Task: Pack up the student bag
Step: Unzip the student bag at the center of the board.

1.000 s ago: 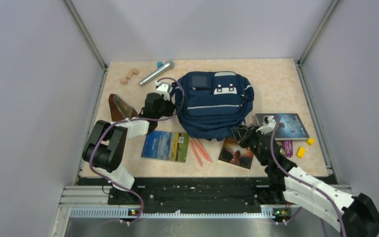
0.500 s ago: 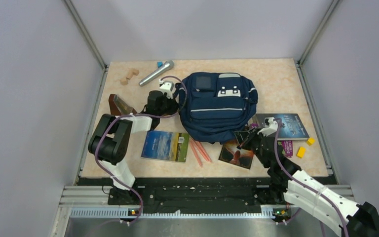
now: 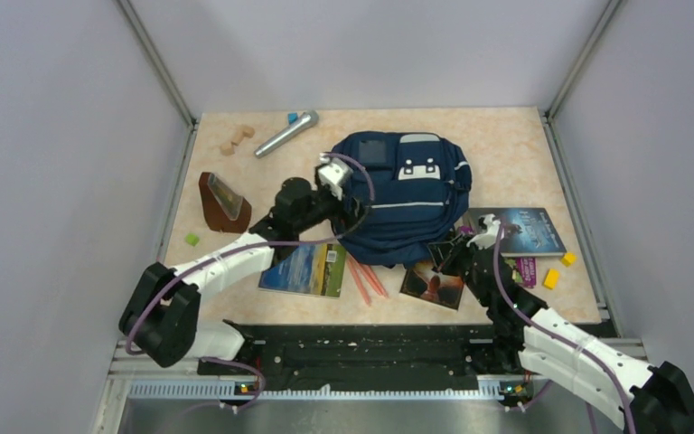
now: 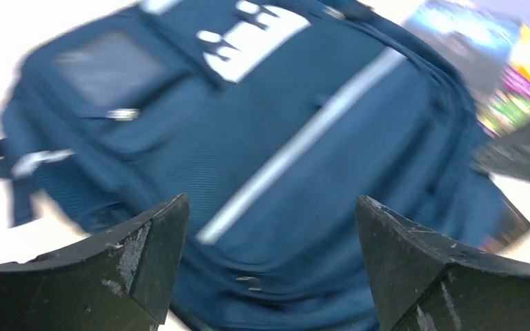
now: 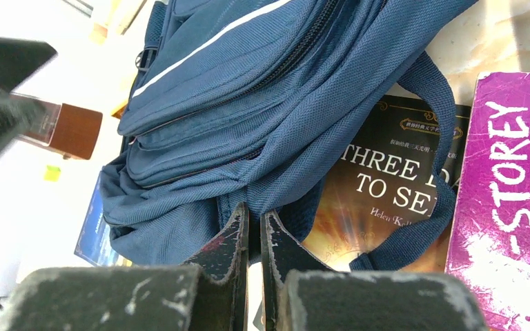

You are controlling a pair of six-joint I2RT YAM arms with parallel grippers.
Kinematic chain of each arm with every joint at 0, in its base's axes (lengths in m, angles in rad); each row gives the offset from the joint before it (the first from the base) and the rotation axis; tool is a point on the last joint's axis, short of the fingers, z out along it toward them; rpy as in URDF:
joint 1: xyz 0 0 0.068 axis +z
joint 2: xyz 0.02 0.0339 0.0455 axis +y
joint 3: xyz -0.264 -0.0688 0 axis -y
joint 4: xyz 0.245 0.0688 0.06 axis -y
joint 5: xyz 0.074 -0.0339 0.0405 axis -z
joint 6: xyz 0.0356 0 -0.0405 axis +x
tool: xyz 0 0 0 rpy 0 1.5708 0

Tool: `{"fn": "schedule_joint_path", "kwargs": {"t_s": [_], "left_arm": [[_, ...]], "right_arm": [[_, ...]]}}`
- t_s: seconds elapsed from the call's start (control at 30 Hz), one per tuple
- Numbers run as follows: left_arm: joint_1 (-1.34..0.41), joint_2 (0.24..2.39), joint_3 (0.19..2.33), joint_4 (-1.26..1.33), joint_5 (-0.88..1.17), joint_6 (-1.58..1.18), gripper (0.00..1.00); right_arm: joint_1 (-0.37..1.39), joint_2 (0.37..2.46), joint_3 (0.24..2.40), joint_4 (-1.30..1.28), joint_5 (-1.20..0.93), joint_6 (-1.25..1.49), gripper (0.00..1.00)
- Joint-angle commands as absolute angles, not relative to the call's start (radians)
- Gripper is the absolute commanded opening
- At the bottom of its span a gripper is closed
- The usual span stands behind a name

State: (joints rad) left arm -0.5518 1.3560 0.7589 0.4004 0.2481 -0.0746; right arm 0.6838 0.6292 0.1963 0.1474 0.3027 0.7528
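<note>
– Under my left gripper [image 4: 270, 203], whose fingers are spread wide and hold nothing, lies the student bag [image 4: 262, 131]. It is one large navy-blue fabric backpack with light grey stripes and a white patch on its front pocket, flat on the peach speckled tabletop [image 3: 506, 145].
– And the other arm?
– My right gripper [image 5: 254, 217] has its fingers almost together, tips against the bag's near right corner. Whether cloth is nipped between them I cannot tell.
– Count what lies around.
– Four books. One dark book with a golden glow [image 5: 379, 186], partly under the bag, reads "THREE" and "TO SE", with "Helen Kel" beneath. One purple book [image 5: 511, 207] just beside it reads "-STOREY". One glossy dark-blue book [image 3: 520, 231] and one blue landscape-covered paperback [image 3: 303, 268] show nothing I can read.
– Smaller things?
– Three orange pencils [image 3: 366, 276] between the paperback and the "THREE" book, two yellow blocks [image 3: 551, 278], one small green block [image 3: 192, 239], and one silver microphone [image 3: 286, 133] at the far side.
</note>
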Motion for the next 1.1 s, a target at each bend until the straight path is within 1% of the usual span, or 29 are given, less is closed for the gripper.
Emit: {"fn": "schedule_joint_path", "kwargs": {"t_s": [0.0, 0.1, 0.3, 0.43, 0.5, 0.57, 0.63, 0.7, 0.77, 0.83, 0.87, 0.9, 0.97, 1.07], "left_arm": [[-0.692, 1.385, 0.802, 0.233, 0.383, 0.033, 0.93], [-0.741, 1.427, 0.812, 0.228, 0.403, 0.045, 0.90], [-0.745, 1.466, 0.817, 0.229, 0.447, 0.039, 0.83], [-0.750, 1.471, 0.816, 0.222, 0.406, 0.061, 0.78], [-0.752, 1.468, 0.821, 0.208, 0.422, 0.065, 0.77], [-0.760, 1.456, 0.816, 0.212, 0.429, 0.070, 0.81], [-0.772, 1.445, 0.808, 0.216, 0.407, 0.086, 0.83], [-0.775, 1.448, 0.810, 0.206, 0.378, 0.102, 0.83], [-0.775, 1.455, 0.815, 0.193, 0.343, 0.109, 0.79], [-0.776, 1.458, 0.821, 0.191, 0.318, 0.110, 0.71], [-0.776, 1.456, 0.819, 0.197, 0.311, 0.107, 0.64], [-0.776, 1.453, 0.818, 0.208, 0.299, 0.102, 0.54], [-0.776, 1.440, 0.812, 0.230, 0.281, 0.095, 0.44], [-0.776, 1.415, 0.804, 0.265, 0.266, 0.080, 0.43]], "right_arm": [[0.673, 0.623, 0.222, 0.259, 0.291, 0.718, 0.00], [0.673, 0.616, 0.221, 0.255, 0.283, 0.718, 0.00], [0.673, 0.593, 0.218, 0.238, 0.279, 0.726, 0.00], [0.672, 0.588, 0.216, 0.234, 0.281, 0.729, 0.00], [0.673, 0.592, 0.217, 0.231, 0.281, 0.729, 0.00], [0.673, 0.594, 0.218, 0.229, 0.282, 0.730, 0.00], [0.673, 0.593, 0.216, 0.228, 0.282, 0.732, 0.00], [0.673, 0.593, 0.216, 0.229, 0.280, 0.734, 0.00], [0.673, 0.591, 0.218, 0.229, 0.278, 0.736, 0.00], [0.673, 0.590, 0.218, 0.229, 0.278, 0.736, 0.00], [0.673, 0.588, 0.217, 0.227, 0.278, 0.736, 0.00], [0.673, 0.586, 0.216, 0.226, 0.278, 0.736, 0.00], [0.673, 0.585, 0.216, 0.224, 0.280, 0.738, 0.00], [0.673, 0.584, 0.214, 0.222, 0.282, 0.737, 0.00]]}}
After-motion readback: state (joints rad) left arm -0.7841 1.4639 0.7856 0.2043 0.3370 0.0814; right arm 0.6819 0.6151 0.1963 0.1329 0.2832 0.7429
